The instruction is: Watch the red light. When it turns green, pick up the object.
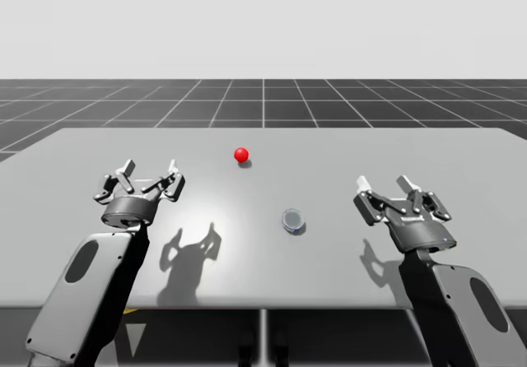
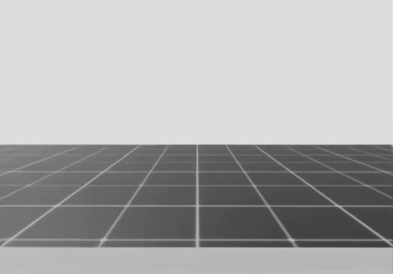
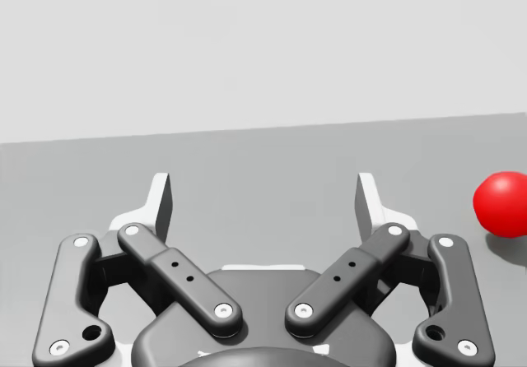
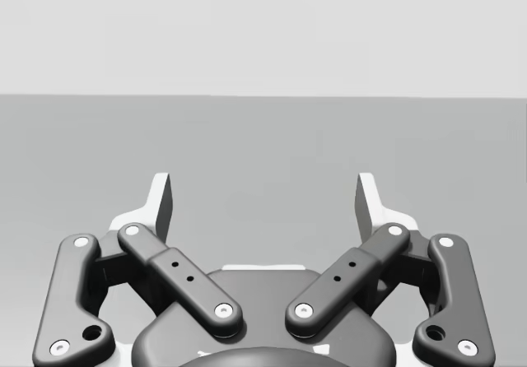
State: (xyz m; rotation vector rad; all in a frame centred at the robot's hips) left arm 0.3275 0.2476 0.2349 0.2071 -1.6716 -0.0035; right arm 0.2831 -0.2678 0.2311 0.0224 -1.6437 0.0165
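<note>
A small red ball, the light [image 1: 241, 155], rests on the grey table [image 1: 346, 153] toward the far middle. Closer in lies a small grey-blue round object [image 1: 292, 220], right of centre. My left gripper [image 1: 148, 176] hovers open over the table's left side, well left of both. From the left wrist view the gripper [image 3: 263, 202] has nothing between its fingers, and the red light [image 3: 502, 205] sits ahead and off to its right. My right gripper [image 1: 394, 192] is open at the right side, right of the round object. Its wrist view shows the gripper [image 4: 263, 202] holding nothing, with bare table ahead.
The table's near edge [image 1: 263, 307] runs across the bottom of the high view. Beyond the far edge lies a dark gridded floor [image 2: 196, 194].
</note>
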